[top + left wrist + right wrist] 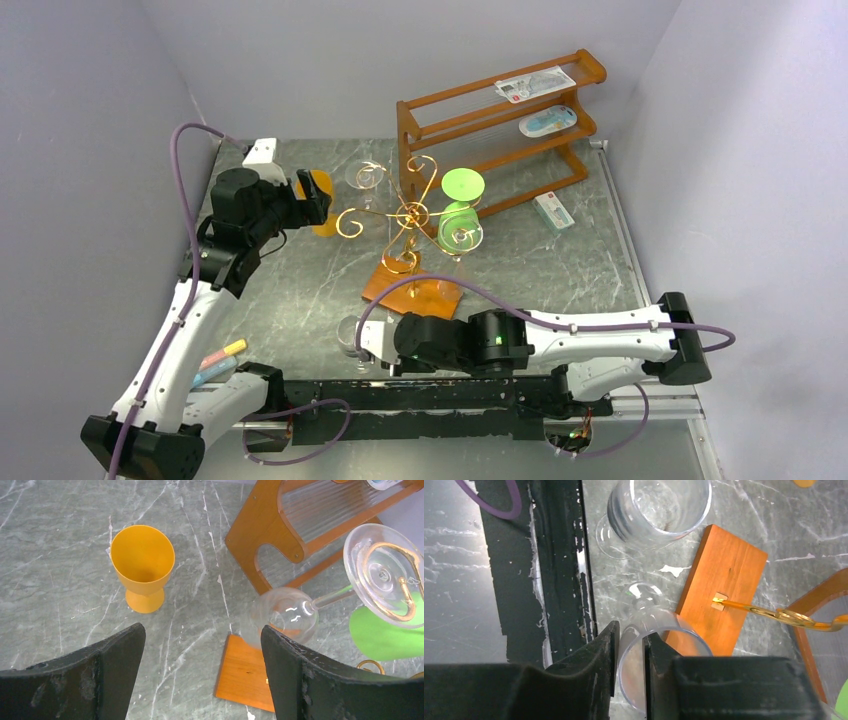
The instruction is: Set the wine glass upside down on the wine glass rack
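Wine glass (649, 615), empty, has its rim pinched by right gripper (630, 637)

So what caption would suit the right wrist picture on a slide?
Right gripper pinching the rim of a clear wine glass beside the rack's orange-brown wooden base.

a grey marbled bench (300, 280) was seen carrying everything. an orange goblet (142, 560) was stood upright towards its rear left. the flat wooden base of the wine glass rack (412, 290) was laid near the middle. a brown three-tier shelf (500, 140) was set at the rear right, with a flat packet (553, 212) laid just beside its right end. a clear wine glass (659, 630) and a second clear glass (659, 510) were stood by the base's near end. two coloured sticks (222, 360) were laid at the near left.
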### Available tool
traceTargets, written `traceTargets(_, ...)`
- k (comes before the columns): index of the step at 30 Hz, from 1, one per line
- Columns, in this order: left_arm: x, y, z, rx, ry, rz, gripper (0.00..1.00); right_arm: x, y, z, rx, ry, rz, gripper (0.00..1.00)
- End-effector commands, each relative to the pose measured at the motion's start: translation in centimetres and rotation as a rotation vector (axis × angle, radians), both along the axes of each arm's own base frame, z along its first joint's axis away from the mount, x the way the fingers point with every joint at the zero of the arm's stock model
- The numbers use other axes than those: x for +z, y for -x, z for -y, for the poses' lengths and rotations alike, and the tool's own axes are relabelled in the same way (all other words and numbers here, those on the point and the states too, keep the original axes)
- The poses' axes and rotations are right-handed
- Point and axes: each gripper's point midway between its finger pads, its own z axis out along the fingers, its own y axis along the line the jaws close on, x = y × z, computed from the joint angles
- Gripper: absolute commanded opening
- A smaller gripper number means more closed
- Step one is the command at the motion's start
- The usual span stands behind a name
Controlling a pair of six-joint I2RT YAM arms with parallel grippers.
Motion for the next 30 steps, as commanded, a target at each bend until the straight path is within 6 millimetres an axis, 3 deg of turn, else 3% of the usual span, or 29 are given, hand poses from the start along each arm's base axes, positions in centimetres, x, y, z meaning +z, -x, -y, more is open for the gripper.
traceTargets(1,0.3,0.4,-0.2,0.005,-0.003,0.008,0.89,-0.4,0.4,0.8,0.007,0.063,-0.019,0.21)
traceTargets(8,0.6,0.6,-0.1,0.001,0.003,0.012,0.89,0.4,0.0,0.8,-0.009,0.063,0.004,0.00)
traceTargets(14,1.5,0.9,-0.1,0.000,0.016,0.020,0.89,3.1,0.0,1.5,0.011,0.006,0.018,0.00)
traceTargets(20,3.1,1.7,-0.3,0.007,0.039,0.044,0.88,8.6,0.4,3.1,0.052,-0.131,0.023,0.00)
traceTargets(25,6.0,3.1,-1.0,0.030,0.072,0.125,0.89,14.9,1.4,5.3,0.116,-0.330,0.028,0.00)
traceTargets(30,9.0,4.2,-1.8,0.064,0.101,0.187,0.89,19.6,2.5,6.8,0.191,-0.478,0.035,0.00)
